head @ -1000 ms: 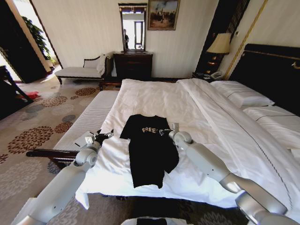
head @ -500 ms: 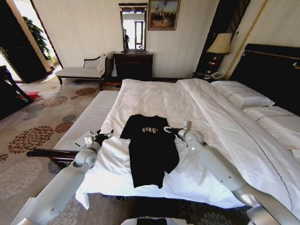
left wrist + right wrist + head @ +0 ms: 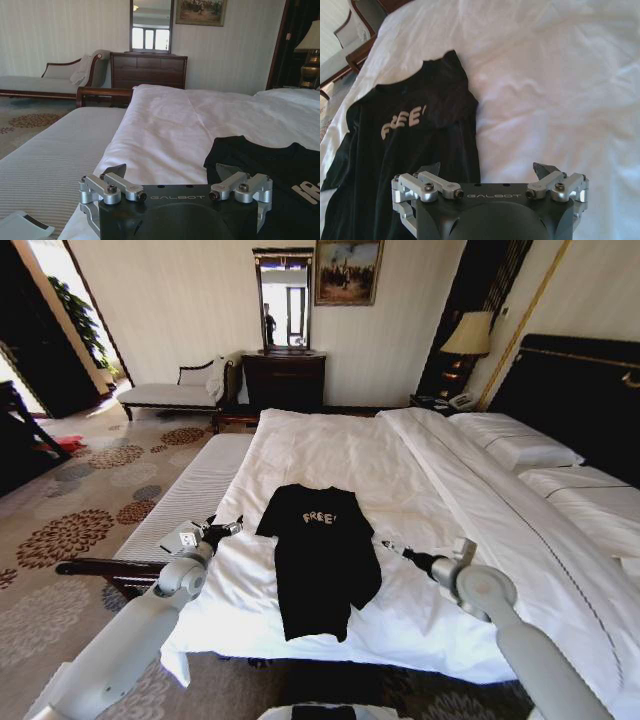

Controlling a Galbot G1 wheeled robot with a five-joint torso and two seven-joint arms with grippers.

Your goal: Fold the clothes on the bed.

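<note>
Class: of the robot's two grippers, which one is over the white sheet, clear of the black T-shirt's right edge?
The right gripper, open above bare bed sheet beside the T-shirt.

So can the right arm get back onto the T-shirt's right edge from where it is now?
Probably yes. The right gripper hangs open over bare white sheet just beside the black T-shirt, and nothing lies between them. The left gripper sits off the shirt's other side, out of the way.
</note>
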